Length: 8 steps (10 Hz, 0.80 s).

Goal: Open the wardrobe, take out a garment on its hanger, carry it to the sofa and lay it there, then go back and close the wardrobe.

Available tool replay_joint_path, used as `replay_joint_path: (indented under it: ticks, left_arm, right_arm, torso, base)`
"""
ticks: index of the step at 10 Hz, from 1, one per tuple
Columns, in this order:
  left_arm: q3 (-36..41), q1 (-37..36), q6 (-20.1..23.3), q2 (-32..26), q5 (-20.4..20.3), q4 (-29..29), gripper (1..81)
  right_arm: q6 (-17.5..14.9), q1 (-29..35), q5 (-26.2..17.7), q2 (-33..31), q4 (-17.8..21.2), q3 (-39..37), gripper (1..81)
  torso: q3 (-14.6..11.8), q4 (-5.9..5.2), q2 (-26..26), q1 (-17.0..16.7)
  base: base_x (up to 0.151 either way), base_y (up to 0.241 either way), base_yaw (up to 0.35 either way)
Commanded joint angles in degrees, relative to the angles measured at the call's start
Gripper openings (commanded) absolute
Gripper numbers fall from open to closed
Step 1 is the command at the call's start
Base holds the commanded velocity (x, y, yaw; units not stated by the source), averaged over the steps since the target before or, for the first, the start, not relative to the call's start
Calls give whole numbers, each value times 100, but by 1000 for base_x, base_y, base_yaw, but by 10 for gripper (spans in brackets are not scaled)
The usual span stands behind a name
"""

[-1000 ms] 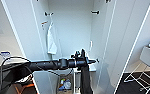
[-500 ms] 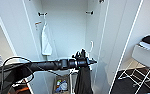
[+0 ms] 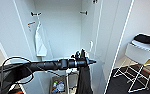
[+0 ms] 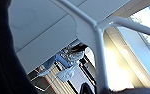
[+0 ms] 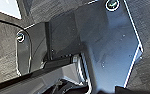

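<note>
We judge the take-out step in hand: our left gripper (image 3: 81, 55) seems clamped on the hanger (image 4: 98, 37), garment (image 3: 84, 80) dangling toward six o'clock before the open wardrobe (image 3: 61, 30), so next needs clearance backing away.

white top (image 3: 40, 42) hanging, white chair (image 3: 138, 53) bearing a dark cushion (image 3: 144, 38)

Wardrobe (image 3: 63, 37) open; black garment (image 3: 84, 80) hanging limp before it.

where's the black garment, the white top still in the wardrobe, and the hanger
black garment (image 3: 84, 80), head view, on the hanging fabric below the left arm
white top (image 3: 40, 42), head view, mid-cloth, at the wardrobe's left side
hanger (image 4: 97, 47), left wrist view, on the pale upright stem
</note>
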<state>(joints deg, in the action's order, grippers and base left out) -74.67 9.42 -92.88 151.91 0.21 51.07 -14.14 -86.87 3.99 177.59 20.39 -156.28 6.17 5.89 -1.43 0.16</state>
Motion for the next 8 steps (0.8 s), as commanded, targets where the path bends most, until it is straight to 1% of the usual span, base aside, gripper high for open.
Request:
replay_joint_path:
  ticks: [1, 2, 8]
  left_arm:
    - [128, -1052, 103, -2, -135, 140, 10]
    - [119, -1052, 103, -20, -223, 132, 10]
    - [136, -1052, 103, -28, -232, 149, 10]
  right_arm:
    - [-18, 200, -337, 42, 52, 46, 811]
    - [-10, 200, -329, 42, 52, 46, 811]
    - [-19, 191, -328, 42, 52, 46, 811]
  torso:
    - [0, 0, 0, 0]
    - [0, 0, 0, 0]
    - [0, 0, 0, 0]
  base:
    - [0, 0, -154]
    - [0, 0, -158]
    - [0, 0, -158]
